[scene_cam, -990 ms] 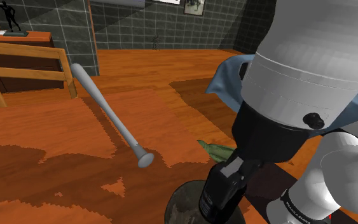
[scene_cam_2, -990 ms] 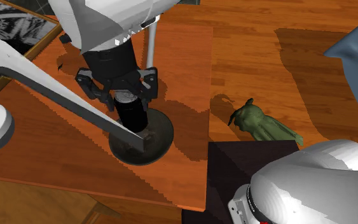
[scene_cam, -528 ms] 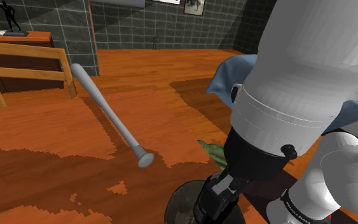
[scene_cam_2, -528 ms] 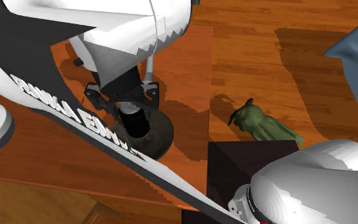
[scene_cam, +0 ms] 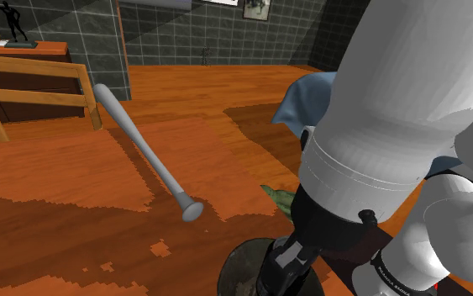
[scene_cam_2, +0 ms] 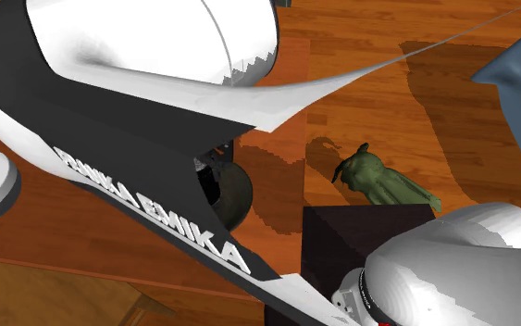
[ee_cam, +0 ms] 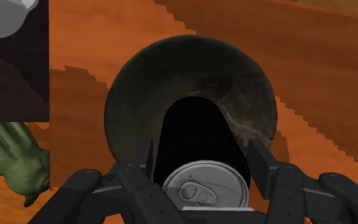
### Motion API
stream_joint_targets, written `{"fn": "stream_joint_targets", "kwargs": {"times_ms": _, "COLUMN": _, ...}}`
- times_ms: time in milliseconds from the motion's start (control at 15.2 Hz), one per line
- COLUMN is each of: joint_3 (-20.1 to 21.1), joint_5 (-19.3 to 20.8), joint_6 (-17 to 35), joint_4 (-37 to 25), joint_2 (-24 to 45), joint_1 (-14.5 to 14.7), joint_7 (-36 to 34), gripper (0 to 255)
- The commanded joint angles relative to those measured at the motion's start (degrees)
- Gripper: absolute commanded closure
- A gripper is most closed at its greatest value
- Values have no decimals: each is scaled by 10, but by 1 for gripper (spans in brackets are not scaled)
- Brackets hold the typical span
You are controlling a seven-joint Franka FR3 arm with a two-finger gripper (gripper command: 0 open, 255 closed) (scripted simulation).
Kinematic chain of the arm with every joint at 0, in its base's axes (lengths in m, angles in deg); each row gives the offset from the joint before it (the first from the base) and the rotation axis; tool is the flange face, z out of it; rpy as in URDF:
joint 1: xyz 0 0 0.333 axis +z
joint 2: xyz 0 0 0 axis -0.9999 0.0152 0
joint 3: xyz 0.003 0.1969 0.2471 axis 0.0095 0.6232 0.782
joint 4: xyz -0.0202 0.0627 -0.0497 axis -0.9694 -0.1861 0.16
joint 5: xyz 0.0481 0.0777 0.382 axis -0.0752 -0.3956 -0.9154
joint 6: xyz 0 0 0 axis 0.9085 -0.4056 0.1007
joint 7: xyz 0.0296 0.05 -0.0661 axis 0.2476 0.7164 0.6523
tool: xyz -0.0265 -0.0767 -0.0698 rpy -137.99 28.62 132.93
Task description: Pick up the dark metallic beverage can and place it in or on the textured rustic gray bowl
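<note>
Seen from the wrist, the dark beverage can (ee_cam: 199, 146) has a black body and a silver pull-tab top. It stands upright between my two black fingers (ee_cam: 260, 159), which press against its sides. My gripper (ee_cam: 201, 158) is shut on it. Directly beneath the can lies the rough dark gray bowl (ee_cam: 139, 83), with the can over its middle. The bowl's rim (scene_cam: 236, 267) shows at the shoulder view's bottom edge under the wrist. A sliver of the bowl (scene_cam_2: 238, 193) shows in the second exterior view, the rest hidden by the arm.
A gray baseball bat (scene_cam: 142, 150) lies on the wooden surface beyond the bowl. A green plush toy (scene_cam_2: 385, 182) rests near the dark stand (scene_cam_2: 360, 239). A blue cloth (scene_cam: 306, 94) and a wooden rail (scene_cam: 33, 84) lie farther off.
The arm has come down, carrying the can lower over the bowl. In the second exterior view the arm now covers the hand and can.
</note>
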Motion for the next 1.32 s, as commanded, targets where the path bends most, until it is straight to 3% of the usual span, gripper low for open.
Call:
{"fn": "stream_joint_targets", "kwargs": {"times_ms": 0, "joint_3": 0, "joint_5": 0, "joint_6": 0, "joint_4": 0, "joint_2": 0, "joint_1": 0, "joint_7": 0, "gripper": 255}}
{"fn": "stream_joint_targets", "kwargs": {"times_ms": 132, "joint_3": 0, "joint_5": 0, "joint_6": 0, "joint_4": 0, "joint_2": 0, "joint_1": 0, "joint_7": 0, "gripper": 255}}
{"fn": "stream_joint_targets", "kwargs": {"times_ms": 198, "joint_3": 0, "joint_5": 0, "joint_6": 0, "joint_4": 0, "joint_2": 0, "joint_1": 0, "joint_7": 0, "gripper": 0}}
{"fn": "stream_joint_targets", "kwargs": {"times_ms": 528, "joint_3": 0, "joint_5": 0, "joint_6": 0, "joint_4": 0, "joint_2": 0, "joint_1": 0, "joint_7": 0, "gripper": 0}}
{"fn": "stream_joint_targets", "kwargs": {"times_ms": 792, "joint_3": -25, "joint_5": 18, "joint_6": -70, "joint_4": -68, "joint_2": -1, "joint_1": -5, "joint_7": -5, "gripper": 0}}
{"fn": "stream_joint_targets", "kwargs": {"times_ms": 1254, "joint_3": -25, "joint_5": 18, "joint_6": -70, "joint_4": -68, "joint_2": -1, "joint_1": -5, "joint_7": -5, "gripper": 0}}
